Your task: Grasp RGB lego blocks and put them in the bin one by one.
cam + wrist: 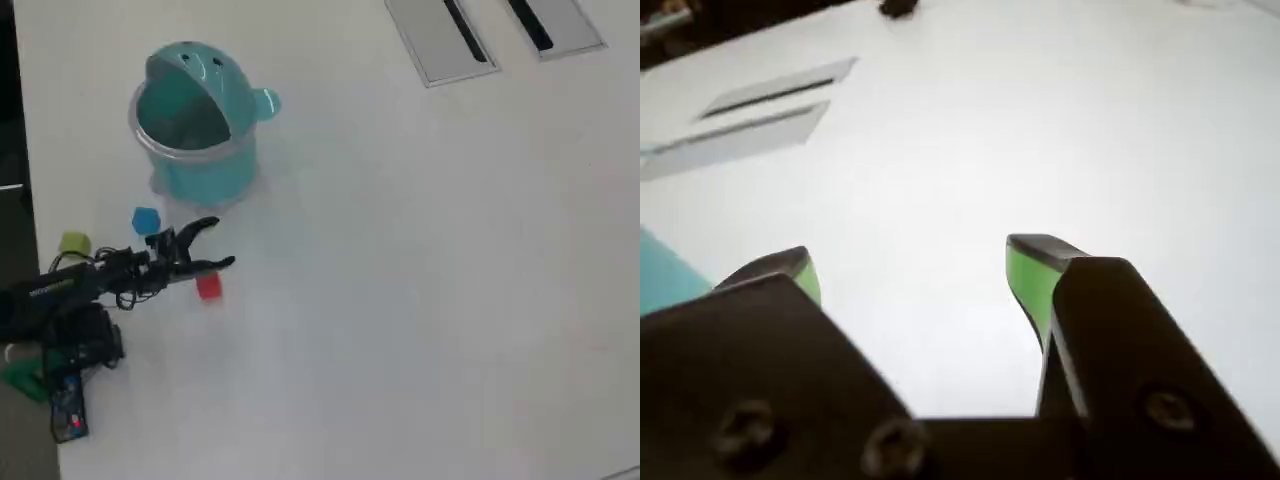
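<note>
In the overhead view the teal bin (195, 120) stands at the upper left, its hooded lid tipped back. The blue block (146, 220) lies just below the bin, and the yellow-green block (75, 243) sits left of it beside the arm. The red block (208, 287) rests on the table just below the lower finger. My gripper (218, 243) is open with nothing between its fingers. The wrist view shows the gripper (910, 262) with green-padded fingers (1032, 280) spread wide over bare white table. A teal sliver of the bin (662, 282) shows at the left edge; no blocks appear there.
Two flat grey panels with dark slots (440, 40) (555, 25) lie at the table's top right; the wrist view has the same panels (770, 95) at its upper left. The arm's base and cables (60, 350) sit at the left table edge.
</note>
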You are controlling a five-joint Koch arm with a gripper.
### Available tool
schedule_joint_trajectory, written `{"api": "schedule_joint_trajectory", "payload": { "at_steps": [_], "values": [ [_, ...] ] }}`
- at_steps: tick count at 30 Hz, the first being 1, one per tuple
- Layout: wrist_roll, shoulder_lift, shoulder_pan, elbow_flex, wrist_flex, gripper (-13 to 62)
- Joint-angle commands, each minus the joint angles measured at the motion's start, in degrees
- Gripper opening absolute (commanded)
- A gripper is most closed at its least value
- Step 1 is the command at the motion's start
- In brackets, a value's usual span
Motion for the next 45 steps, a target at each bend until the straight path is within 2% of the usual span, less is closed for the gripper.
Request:
{"api": "schedule_joint_trajectory", "payload": {
  "at_steps": [1,8,13,19,23,30,42,45],
  "values": [
    [-5.1,4.3,-2.3,-6.0,1.2,35.5],
    [-21.9,4.2,-11.1,-14.1,11.9,35.5],
    [-26.9,4.0,-15.6,-19.7,19.7,35.5],
    [-30.7,4.3,-16.9,-21.4,27.2,35.6],
    [-33.4,4.5,-16.7,-24.2,38.5,35.4],
    [-47.5,4.5,-13.9,-23.1,39.2,35.6],
    [-48.2,4.4,-15.7,-18.3,48.1,33.7],
    [-51.4,4.0,-19.4,-16.4,47.9,32.9]
  ]
}}
